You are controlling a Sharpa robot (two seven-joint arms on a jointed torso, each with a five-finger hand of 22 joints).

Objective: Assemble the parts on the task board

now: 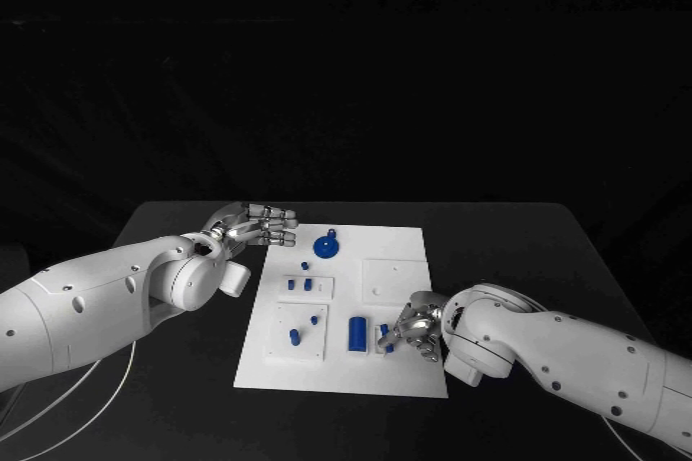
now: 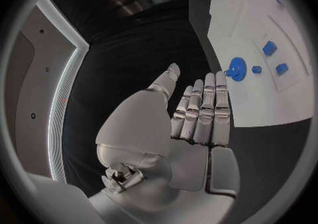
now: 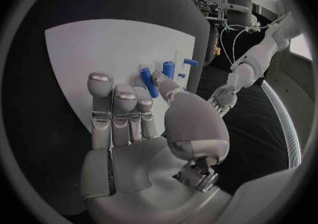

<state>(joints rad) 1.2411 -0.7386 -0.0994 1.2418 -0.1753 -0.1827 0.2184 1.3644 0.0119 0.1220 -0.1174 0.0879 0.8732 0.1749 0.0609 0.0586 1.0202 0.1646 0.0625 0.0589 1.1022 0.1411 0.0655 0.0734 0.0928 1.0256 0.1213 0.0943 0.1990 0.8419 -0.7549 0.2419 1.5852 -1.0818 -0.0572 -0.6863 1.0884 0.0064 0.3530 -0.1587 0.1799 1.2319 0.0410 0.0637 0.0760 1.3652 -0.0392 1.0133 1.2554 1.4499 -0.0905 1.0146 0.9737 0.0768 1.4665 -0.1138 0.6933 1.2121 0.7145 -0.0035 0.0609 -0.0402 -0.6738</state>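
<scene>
The white task board (image 1: pixel 397 281) lies in the middle of the black table. On it are a round blue disc (image 1: pixel 327 247), several small blue pegs (image 1: pixel 300 279) and a fat blue cylinder (image 1: pixel 356 331). My right hand (image 1: pixel 415 331) hovers low over the board's near right part. It touches a slim blue peg (image 3: pixel 148 82) with its thumb, close beside the cylinder (image 3: pixel 168 69). My left hand (image 1: pixel 253 224) is at the board's far left corner, fingers stretched out side by side and holding nothing (image 2: pixel 199 112). The disc (image 2: pixel 236 68) lies just past its fingertips.
Bare black table (image 1: pixel 188 216) surrounds the board on all sides. Shallow square recesses (image 1: pixel 392 273) mark the board's right half. Thin cables (image 1: pixel 116 376) trail across the table's near left. My left forearm (image 1: pixel 87 311) covers the table's left side.
</scene>
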